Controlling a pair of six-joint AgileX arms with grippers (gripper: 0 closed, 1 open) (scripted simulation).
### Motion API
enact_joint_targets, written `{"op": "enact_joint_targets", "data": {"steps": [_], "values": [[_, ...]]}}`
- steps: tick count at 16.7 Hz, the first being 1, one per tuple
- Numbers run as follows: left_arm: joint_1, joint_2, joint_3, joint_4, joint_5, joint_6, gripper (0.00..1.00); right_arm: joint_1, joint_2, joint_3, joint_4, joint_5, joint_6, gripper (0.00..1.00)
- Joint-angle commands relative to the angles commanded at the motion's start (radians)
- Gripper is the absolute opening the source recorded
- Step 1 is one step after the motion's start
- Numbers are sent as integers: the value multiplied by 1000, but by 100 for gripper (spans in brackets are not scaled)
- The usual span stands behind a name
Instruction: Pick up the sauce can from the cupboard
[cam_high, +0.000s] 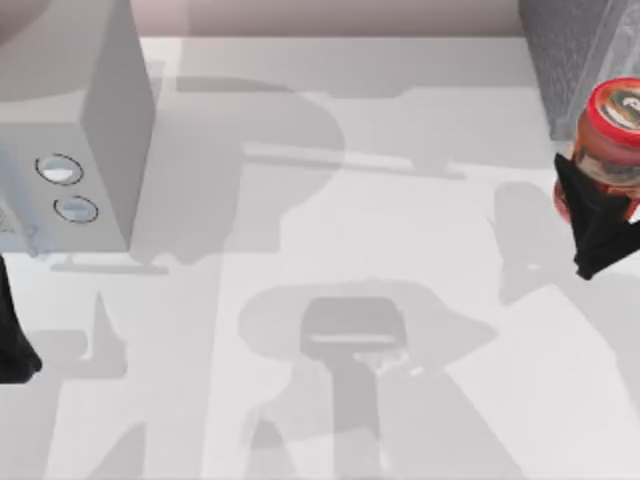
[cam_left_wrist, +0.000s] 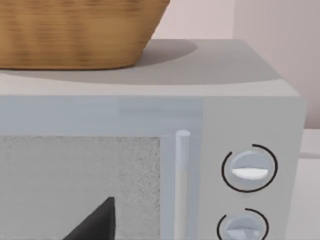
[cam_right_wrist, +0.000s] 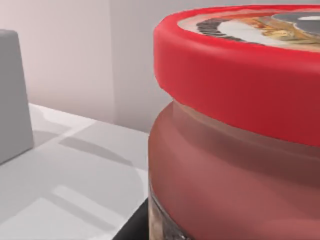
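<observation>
Closest to the right wrist camera is the sauce can (cam_right_wrist: 235, 125), with its thick red lid rim and the reddish, half-transparent body under it. From above, the same can stands upright at the right edge of the table (cam_high: 400, 180), just in front of the dark grey speckled cupboard (cam_high: 575, 50), which is in the far right corner. The right gripper (cam_high: 598, 215) has its black fingers pressed against the body of the can on both sides, below the lid, so it is holding the can. The can looks lifted in the grip, but I cannot tell whether its bottom touches the table. On the left side of the table stands the pale grey microwave (cam_high: 90, 120) with two round dials (cam_high: 68, 188) on its front. The left wrist camera looks at this microwave front from near, and a woven basket (cam_left_wrist: 75, 30) sits on top of it. The left gripper (cam_high: 12, 340) is at the left edge of the top view, in front of the microwave, and I cannot tell how wide its fingers are.
</observation>
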Motion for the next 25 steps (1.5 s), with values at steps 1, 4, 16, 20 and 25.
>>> {"op": "enact_joint_targets", "data": {"steps": [1,4,16,20,25], "values": [[0,0,0,0,0,0,100,5,45,8,34,-11,1,0],[0,0,0,0,0,0,100,19,178,33,138,-45,5,0],[0,0,0,0,0,0,100,71,643,129,517,-165,11,0],[0,0,0,0,0,0,100,71,643,129,517,-165,11,0],[0,0,0,0,0,0,100,82,672,163,510,-148,14,0]]}}
